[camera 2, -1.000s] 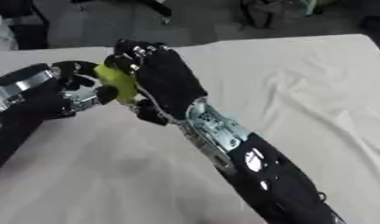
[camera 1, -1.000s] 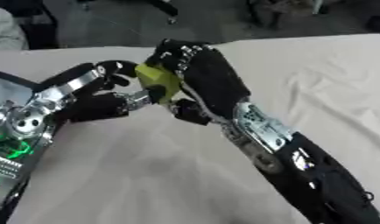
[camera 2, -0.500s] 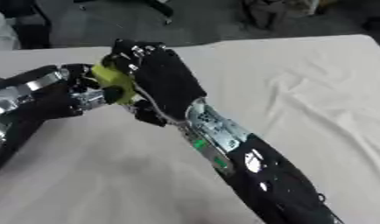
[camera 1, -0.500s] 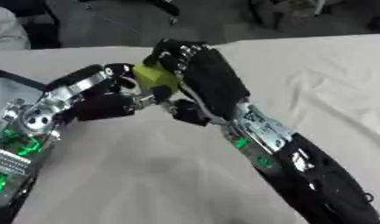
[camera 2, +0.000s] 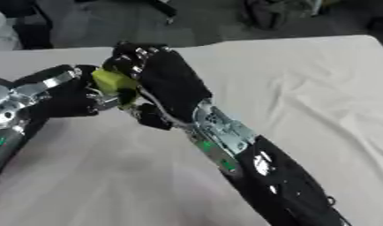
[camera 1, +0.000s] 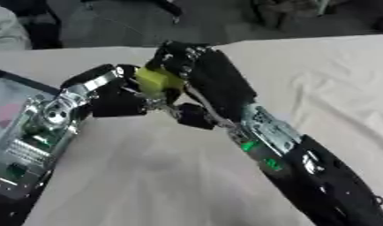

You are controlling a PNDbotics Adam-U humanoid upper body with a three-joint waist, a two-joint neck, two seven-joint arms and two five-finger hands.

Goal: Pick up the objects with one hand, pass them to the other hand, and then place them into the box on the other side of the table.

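Yellow-green object [camera 1: 157,80] sits between both hands: right hand [camera 1: 214,84] curled around it, left hand [camera 1: 117,95] fingers closing on its left side.

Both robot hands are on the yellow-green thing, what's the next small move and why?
Probably the left robot hand should close its fingers first. The yellow-green object sits between both hands above the table, with the left robot hand still nearly open around it, so the handover still needs that hand's grip.
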